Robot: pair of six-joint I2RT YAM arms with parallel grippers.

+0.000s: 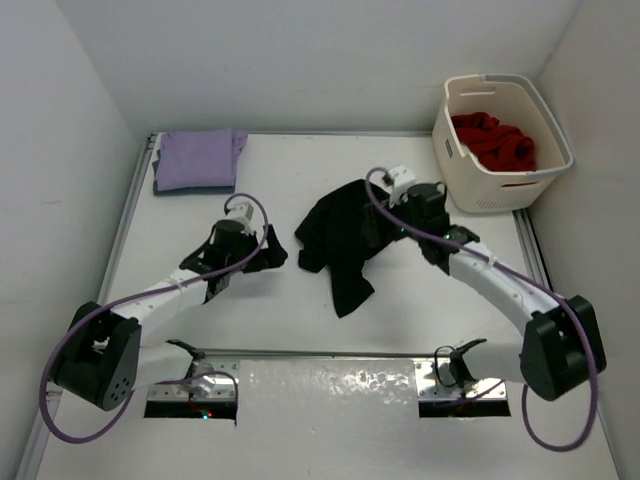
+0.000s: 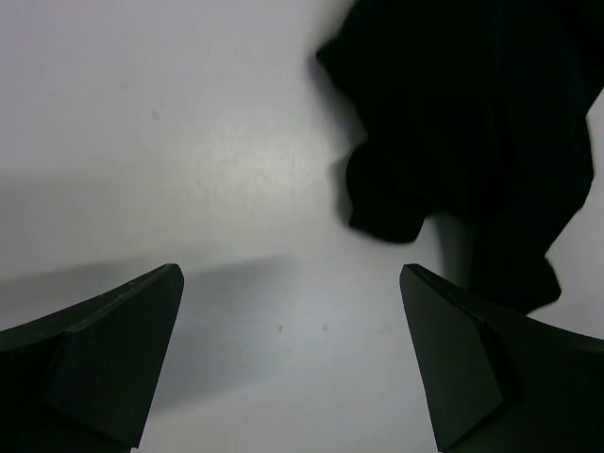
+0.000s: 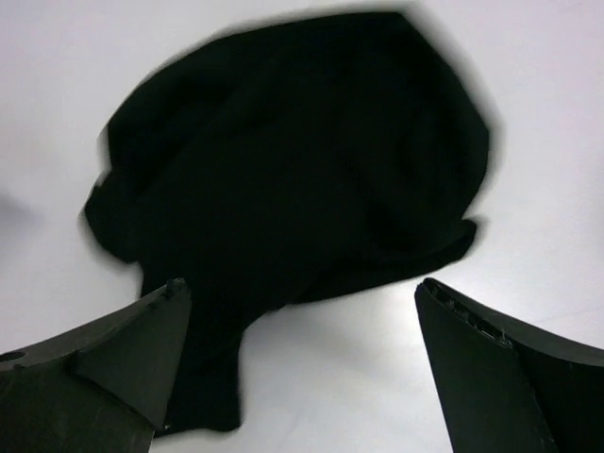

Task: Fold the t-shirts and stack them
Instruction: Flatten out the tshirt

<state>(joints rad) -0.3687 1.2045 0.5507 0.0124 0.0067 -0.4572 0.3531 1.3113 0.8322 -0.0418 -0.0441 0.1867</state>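
White table [image 1: 300,325], black shirt [image 1: 335,235], apparently crumpled

A cream plastic laundry basket [image 1: 485,190] with a slot handle in its near wall stands upright at the far right corner of the flat white counter [image 1: 300,175], close to the right wall. Plain white walls [image 1: 300,60] close the counter on the left, the back and the right. A thin grey metal rail [image 1: 128,225] runs along the left edge of the counter.

Crumpled shirt [image 1: 335,238] lies centre, folded shirt [image 1: 197,160] behind-left, basket [image 1: 500,192] behind-right.
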